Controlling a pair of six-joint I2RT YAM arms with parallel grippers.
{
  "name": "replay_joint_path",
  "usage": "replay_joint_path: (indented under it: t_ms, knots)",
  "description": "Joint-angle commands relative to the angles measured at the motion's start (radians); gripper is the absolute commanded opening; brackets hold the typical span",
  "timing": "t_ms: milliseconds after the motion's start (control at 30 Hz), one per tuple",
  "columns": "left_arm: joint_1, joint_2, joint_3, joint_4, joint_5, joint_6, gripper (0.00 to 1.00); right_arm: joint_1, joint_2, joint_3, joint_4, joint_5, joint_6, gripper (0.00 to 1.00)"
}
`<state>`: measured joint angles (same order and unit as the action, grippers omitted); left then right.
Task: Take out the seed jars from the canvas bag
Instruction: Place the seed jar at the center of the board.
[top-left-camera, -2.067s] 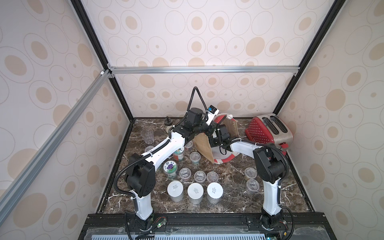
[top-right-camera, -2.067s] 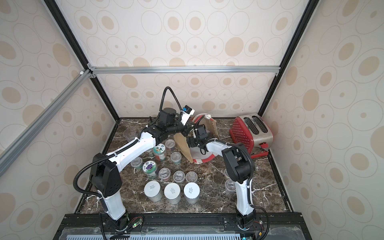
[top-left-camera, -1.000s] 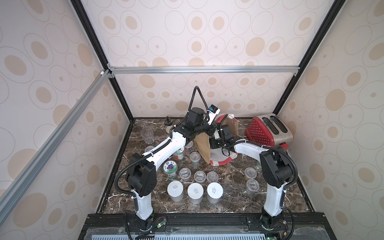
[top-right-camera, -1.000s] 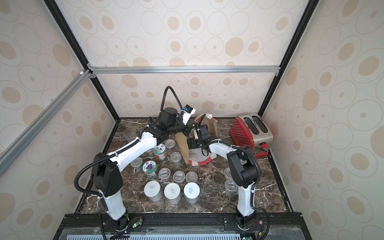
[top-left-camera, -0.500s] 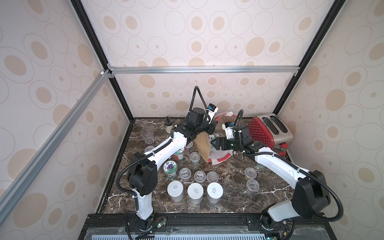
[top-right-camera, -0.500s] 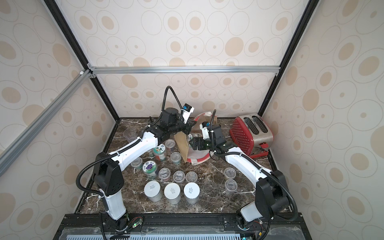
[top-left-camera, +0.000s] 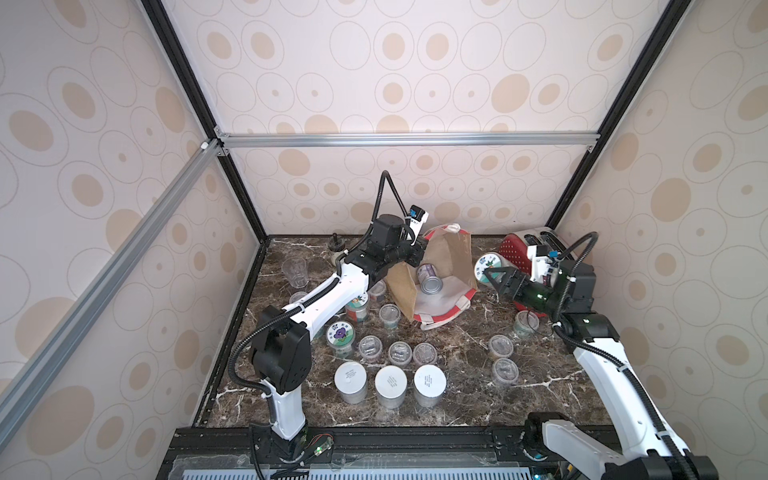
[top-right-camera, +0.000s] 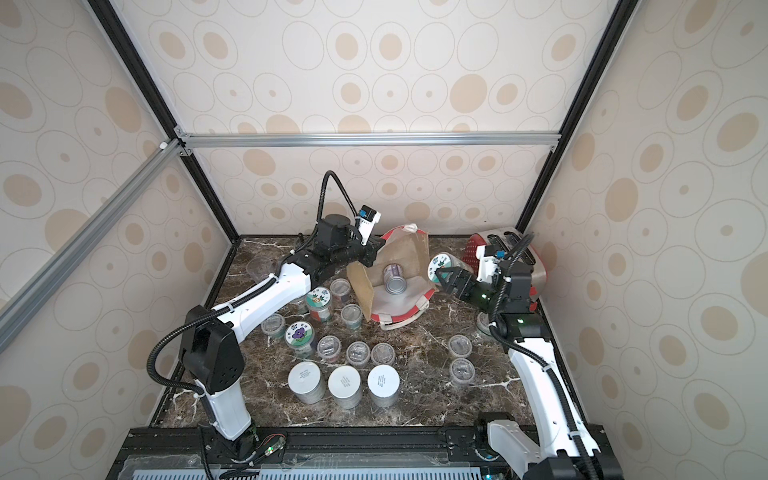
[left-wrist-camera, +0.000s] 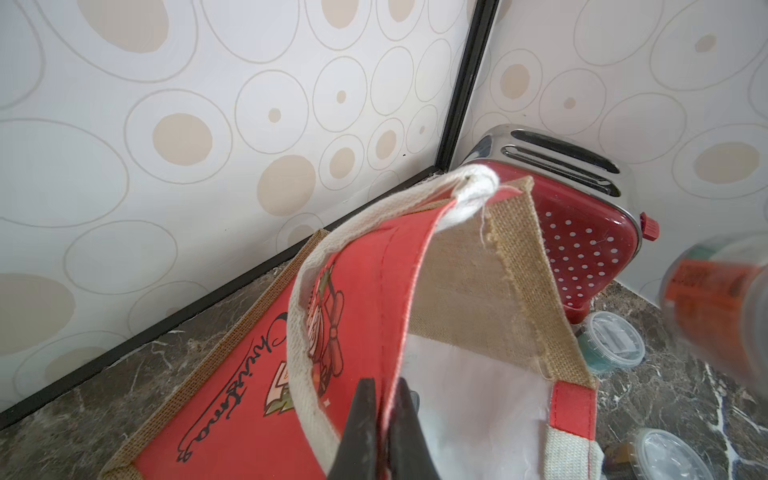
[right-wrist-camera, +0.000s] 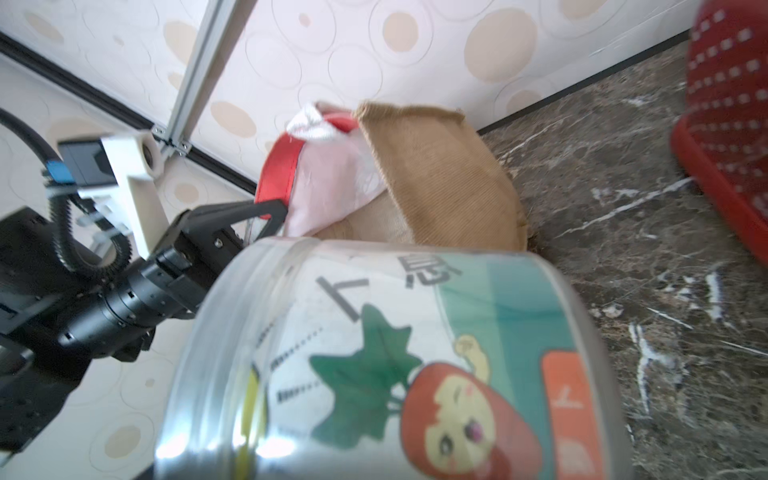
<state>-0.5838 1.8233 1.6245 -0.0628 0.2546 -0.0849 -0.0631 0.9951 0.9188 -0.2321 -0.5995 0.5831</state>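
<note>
The right end effector (top-left-camera: 491, 274) is carrying a flower-lidded seed jar (top-left-camera: 487, 262), its jaws spread wide around the jar's body. A second ago it was reaching into the mouth of the canvas bag (top-left-camera: 451, 253); now it is hanging clear of the bag, above the bench (top-left-camera: 457, 345) between the bag and the red toaster (top-left-camera: 519, 249). That jar is therefore out and is only waiting to be set down, probably near the short jars (top-left-camera: 500, 345) standing on that side. The left end effector (left-wrist-camera: 383, 384) is still pinching the bag's red rim with its jaws closed on the fabric, keeping the mouth propped open. In both top views one more jar is lying on its side on the white lining inside the bag, so the job is looking close to done but not finished. Most of the jars are already standing on the bench in front of the bag, including three white-lidded ones (top-left-camera: 390, 382) in a row.
</note>
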Motion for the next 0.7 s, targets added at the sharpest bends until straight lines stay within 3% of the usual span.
replay_joint_path:
  t_ms: [0, 200, 400, 667]
  knots:
    - [0.013, -0.042, -0.01, 0.005, -0.019, 0.033, 0.0, -0.092, -0.003, -0.032, -0.006, -0.067, 0.07, 0.63]
    - [0.016, -0.048, -0.003, 0.015, -0.021, 0.049, 0.0, -0.137, 0.112, -0.086, 0.122, -0.059, 0.15, 0.63]
    - [0.02, -0.045, 0.003, 0.025, -0.004, 0.05, 0.0, -0.125, 0.34, -0.101, 0.31, -0.004, 0.233, 0.62]
    - [0.024, -0.088, -0.058, 0.073, 0.012, 0.042, 0.0, -0.01, 0.594, -0.009, 0.385, 0.186, 0.329, 0.61]
